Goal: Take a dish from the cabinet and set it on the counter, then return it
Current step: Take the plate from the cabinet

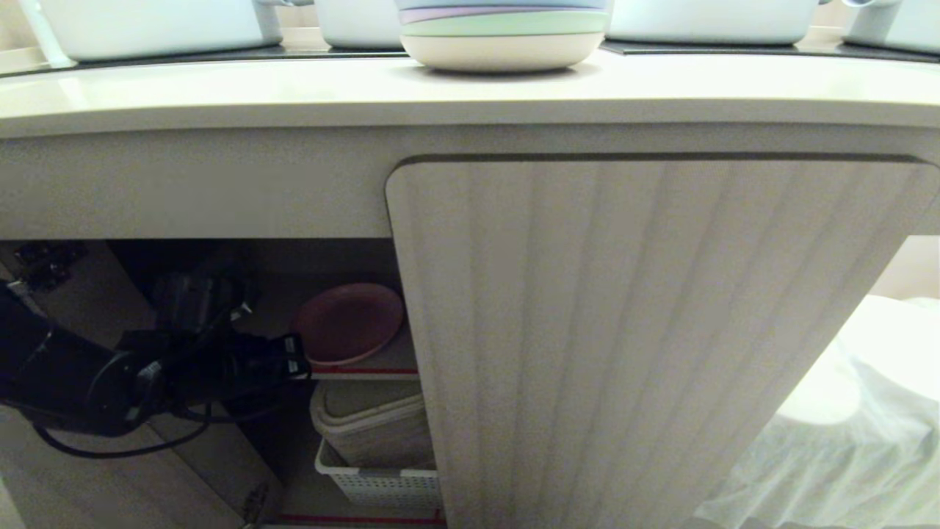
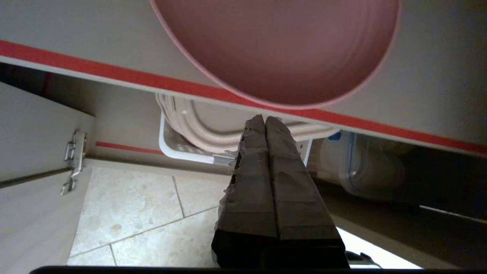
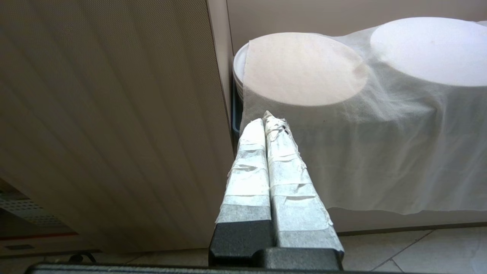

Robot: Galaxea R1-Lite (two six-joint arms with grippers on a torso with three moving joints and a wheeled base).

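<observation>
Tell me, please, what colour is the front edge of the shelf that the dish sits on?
Red, a thin strip along the shelf edge under the dish; clearest in the left wrist view.

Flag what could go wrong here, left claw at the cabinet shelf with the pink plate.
1. The left claw is shut, tips just below the pink plate where it overhangs the red shelf edge. Pushing on like this could shove or tip the plate instead of gripping it.
2. The closed cabinet door sits close beside the plate, so the way out is narrow; the plate might clip it.
</observation>
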